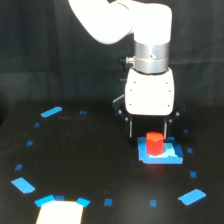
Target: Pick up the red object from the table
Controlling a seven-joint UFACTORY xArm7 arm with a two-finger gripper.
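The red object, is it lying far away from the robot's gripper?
No, the red object stands on a light-blue patch directly below the gripper.

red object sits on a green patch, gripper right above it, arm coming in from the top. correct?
Not quite: the patch under the red object is light blue, not green, as the exterior view shows. The rest holds: the gripper is right above it, arm coming in from the top.

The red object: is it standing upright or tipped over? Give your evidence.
Upright. The red object shows a flat top face above straight vertical sides, and it stands on the light-blue square patch below the gripper.
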